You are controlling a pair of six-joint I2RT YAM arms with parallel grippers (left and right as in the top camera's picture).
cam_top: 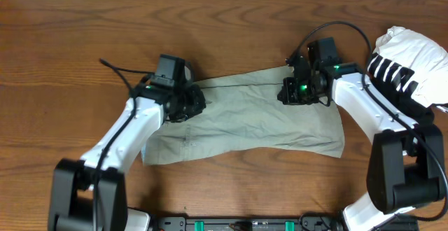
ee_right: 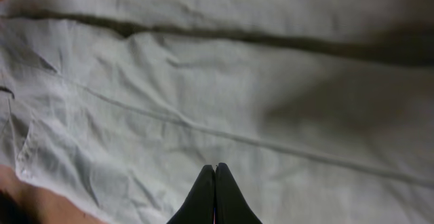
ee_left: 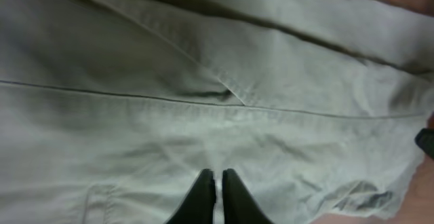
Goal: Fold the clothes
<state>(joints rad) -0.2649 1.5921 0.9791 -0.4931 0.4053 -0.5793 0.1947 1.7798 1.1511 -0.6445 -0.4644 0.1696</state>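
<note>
From overhead, the khaki trousers (cam_top: 245, 115) lay spread flat and crosswise on the middle of the wooden table (cam_top: 70, 49), creased, with one end reaching toward the table's near left side and the other toward the right. The left pincer (cam_top: 187, 105) was above the trousers' left portion, near the far edge of the cloth. The right pincer (cam_top: 288, 91) was above the right portion, also near the far edge. A white bundle (cam_top: 406, 59) with black stripes sat at the table's far right, apart from the trousers and partly behind the right arm. In the left wrist view, cloth filled nearly the whole picture, and a stitched seam (ee_left: 135, 96) ran across it. The left pincer's two dark fingers (ee_left: 202, 197) were closed to a thin slit, their tips above the fabric. Whether any cloth was nipped between them could not be made out. In the right wrist view, the trousers again covered most of the frame, with a strip of table at the lower left. The right pincer's fingers (ee_right: 203, 197) were pressed fully together over the cloth, and no fold was visibly caught between them.
</note>
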